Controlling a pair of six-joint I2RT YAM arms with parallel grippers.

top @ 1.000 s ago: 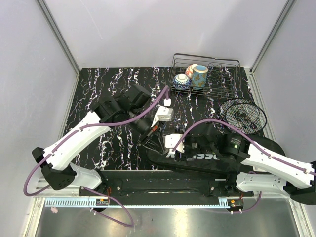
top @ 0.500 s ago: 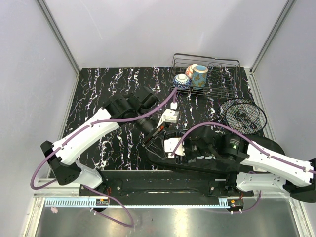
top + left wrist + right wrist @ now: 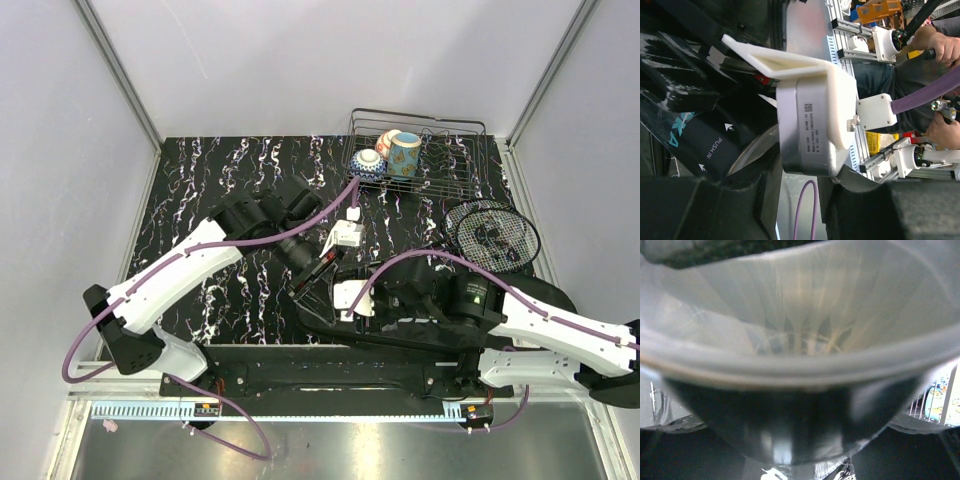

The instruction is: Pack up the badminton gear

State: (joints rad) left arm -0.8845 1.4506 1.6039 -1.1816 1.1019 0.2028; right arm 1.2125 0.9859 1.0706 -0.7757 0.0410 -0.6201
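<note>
The dark teal-lettered tube [image 3: 700,145] lies over the left end of the long black bag [image 3: 540,292]. Its open mouth fills the right wrist view, with white feather shuttlecocks [image 3: 800,335] inside the tube [image 3: 800,435]. My right gripper [image 3: 380,298] is shut on the tube; its fingers show at the bottom of its own view. My left gripper [image 3: 303,292] hangs just left of it, open [image 3: 807,187], with only a purple cable showing through the gap. The racket's strung head [image 3: 492,233] lies at the right, beyond the bag.
A wire basket [image 3: 420,122] with painted cups stands at the back right of the black marbled table [image 3: 200,170]. The right arm's white wrist camera block [image 3: 815,125] sits close in front of the left gripper. Purple cables loop over both arms.
The left arm has shifted only a little and its jaws have opened from shut. The right gripper keeps its hold on the tube and has barely shifted.
</note>
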